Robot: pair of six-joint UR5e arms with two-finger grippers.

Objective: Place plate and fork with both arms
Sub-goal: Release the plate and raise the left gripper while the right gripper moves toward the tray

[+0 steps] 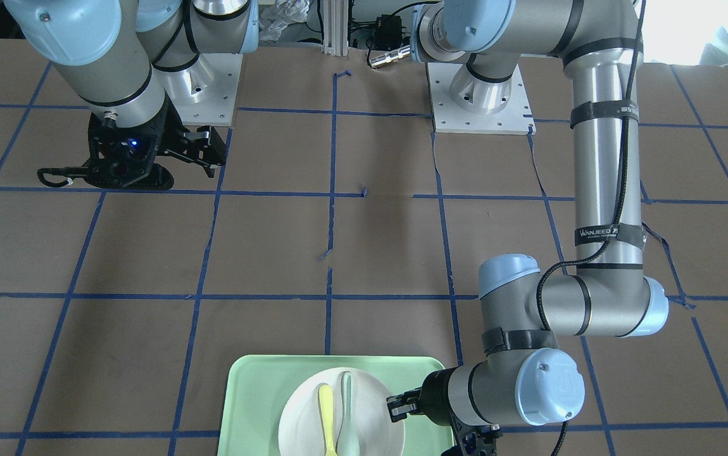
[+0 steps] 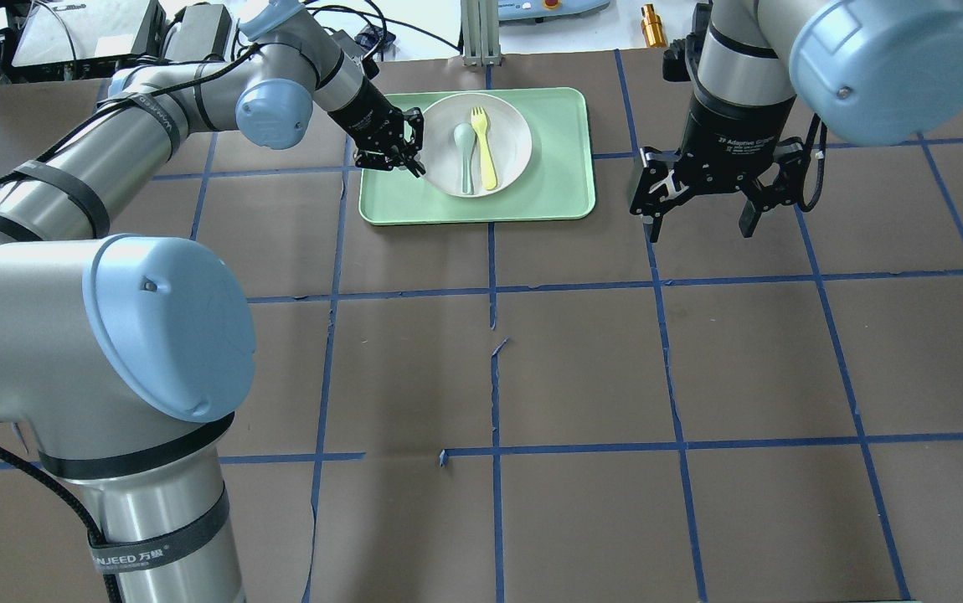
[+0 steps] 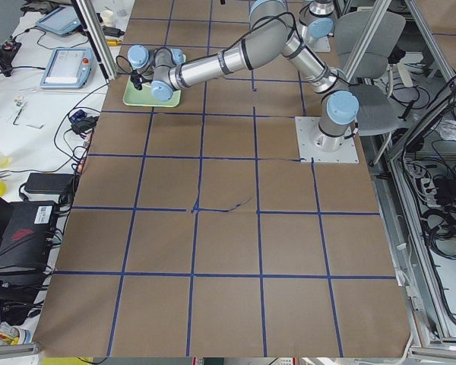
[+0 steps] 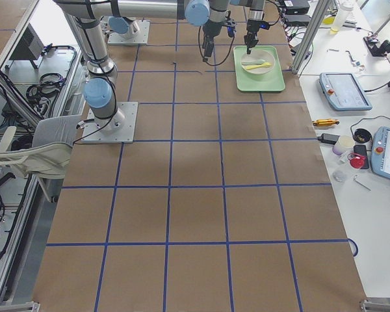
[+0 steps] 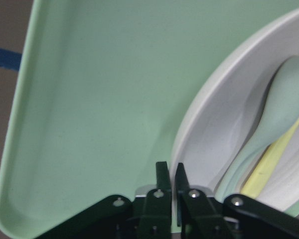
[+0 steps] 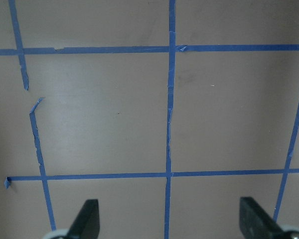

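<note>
The round white plate [image 2: 517,138] sits flat on the green tray [image 2: 561,167]. The pale-yellow fork [image 2: 484,151] lies in it, tines pointing away from the robot.

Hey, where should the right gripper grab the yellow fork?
Its handle end, near the plate's robot-side rim, from above. The fork lies flat with the spoon close on its left, so the open right gripper should approach from the right.

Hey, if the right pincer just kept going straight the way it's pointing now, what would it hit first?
The right pincer is open and points down, with nothing beneath it. It would probably meet the bare brown table first, about on a blue tape line. Its height above the table is unclear.
</note>
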